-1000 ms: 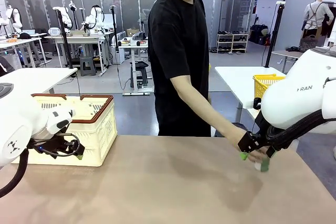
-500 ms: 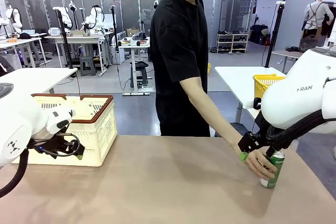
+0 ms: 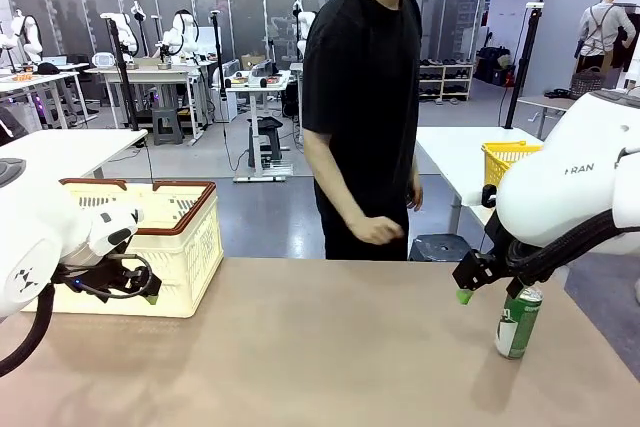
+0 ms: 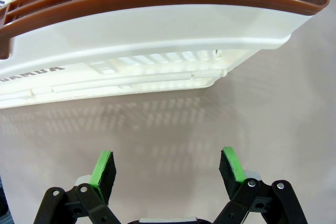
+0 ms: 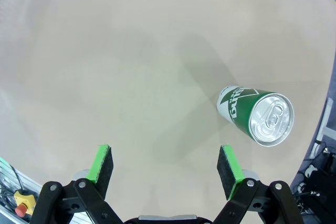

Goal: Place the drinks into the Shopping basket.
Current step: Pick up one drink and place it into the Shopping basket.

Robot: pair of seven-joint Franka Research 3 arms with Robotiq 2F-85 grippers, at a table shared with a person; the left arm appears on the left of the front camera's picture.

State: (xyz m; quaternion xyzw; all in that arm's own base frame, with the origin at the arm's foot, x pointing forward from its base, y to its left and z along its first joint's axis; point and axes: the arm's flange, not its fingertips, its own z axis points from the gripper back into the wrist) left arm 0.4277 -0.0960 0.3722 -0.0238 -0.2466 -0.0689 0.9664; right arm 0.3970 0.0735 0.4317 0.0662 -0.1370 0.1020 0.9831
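Green can (image 3: 518,323) upright near the surface's (image 3: 300,367) right edge: slim metal, glossy green with white markings, silver top with its pull tab closed. Right hand (image 5: 168,165) hangs above it, fingers spread wide, green pads gripping nothing; the can sits off to one side of the gap. Surface is matte tan, smooth.

Over to the far-left corner: the basket (image 3: 195,247), cream plastic with lattice sides, a reddish-brown rim and dark lettering on one wall. Its inside is hidden. Left hand (image 4: 168,169) sits low, just beside its near wall, spread too, empty.

Person (image 3: 365,97) in a black shirt stands past the far edge.
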